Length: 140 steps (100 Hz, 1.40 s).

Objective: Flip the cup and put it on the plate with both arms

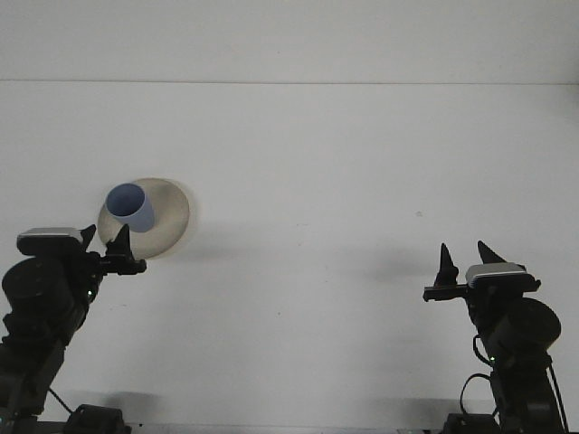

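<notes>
- now the small light-blue plastic cup (131, 207) stands mouth-up on the round beige shallow plate (170, 217), sitting on the plate's left half with its open rim tilted slightly toward the camera.
- the plate lies on the plain white tabletop (344, 181), in the left part of the scene (a soft shadow falls along its right edge).
- the left claw (103, 242) hovers well above the tabletop at the left, just in front of the plate's near rim; its two dark pointed fingers stand apart, with nothing between them, and they do not touch the cup.
- the left arm's black body and its grey-topped wrist block show below and behind that claw, running down toward the bottom left corner.
- the right claw (465, 257) is well apart from the cup and plate, above the right side of the tabletop; its two dark pointed fingers are spread and hold nothing.
- the right arm's black joint and cable show beneath it, near the bottom right corner.
- a pale wall runs along the far edge of the tabletop.
</notes>
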Available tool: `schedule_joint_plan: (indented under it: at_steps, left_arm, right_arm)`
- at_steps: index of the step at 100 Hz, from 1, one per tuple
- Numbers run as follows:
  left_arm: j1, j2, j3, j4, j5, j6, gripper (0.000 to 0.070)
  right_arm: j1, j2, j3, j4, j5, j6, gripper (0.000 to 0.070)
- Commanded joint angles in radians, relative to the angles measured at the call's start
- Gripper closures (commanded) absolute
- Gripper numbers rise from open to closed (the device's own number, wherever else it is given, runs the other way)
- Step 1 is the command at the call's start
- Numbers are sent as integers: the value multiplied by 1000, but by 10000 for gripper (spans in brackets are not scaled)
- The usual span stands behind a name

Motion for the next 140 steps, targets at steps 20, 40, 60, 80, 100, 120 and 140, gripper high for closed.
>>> schedule_joint_plan:
  at_steps: [20, 40, 60, 80, 100, 120, 140]
  left_arm:
    - [-3, -150, -238, 139, 3, 78, 318]
    - [-3, -177, -292, 138, 3, 49, 318]
    - [-3, -177, -292, 160, 3, 37, 354]
    - [-3, -177, -292, 162, 3, 37, 700]
    - [-3, -182, -292, 162, 3, 37, 693]
    - [-3, -183, -292, 162, 3, 37, 689]
    - [-3, -184, -292, 162, 3, 37, 689]
  right_arm:
    - [2, 2, 4, 11, -2, 11, 261]
    - [2, 2, 4, 12, -2, 10, 261]
    - [2, 2, 4, 12, -2, 10, 263]
    - [2, 2, 4, 11, -2, 10, 625]
    - [2, 2, 4, 12, -2, 10, 700]
    - [2, 2, 4, 12, -2, 10, 700]
    - [2, 2, 4, 12, -2, 10, 700]
